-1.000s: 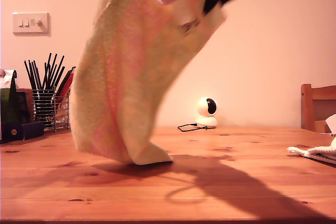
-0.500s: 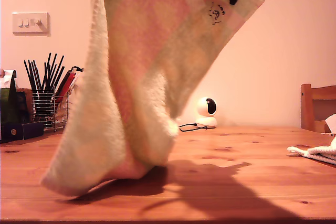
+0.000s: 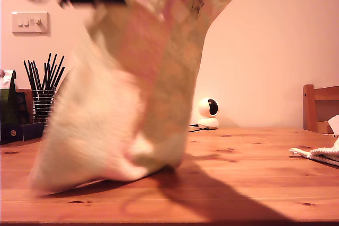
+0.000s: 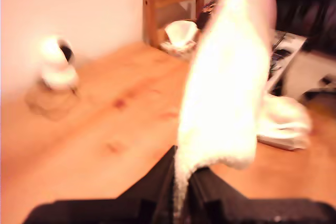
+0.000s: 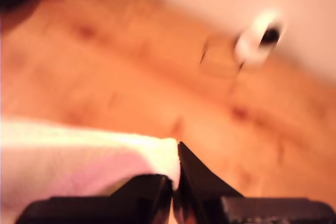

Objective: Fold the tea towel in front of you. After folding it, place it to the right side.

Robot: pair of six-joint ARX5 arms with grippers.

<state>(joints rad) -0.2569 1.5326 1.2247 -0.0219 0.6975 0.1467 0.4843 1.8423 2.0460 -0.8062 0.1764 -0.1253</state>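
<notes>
Cream-and-pink terry tea towel, pinched by my first gripper and my second gripper, both clamped on an edge: lower evenly onto the wooden table.

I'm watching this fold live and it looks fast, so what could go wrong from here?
My first gripper and my second gripper each pinch only a thin edge of the tea towel, so a swing could pull it free. Its lower end drags on the table and could bunch. It hangs close to the utensil holder.
</notes>
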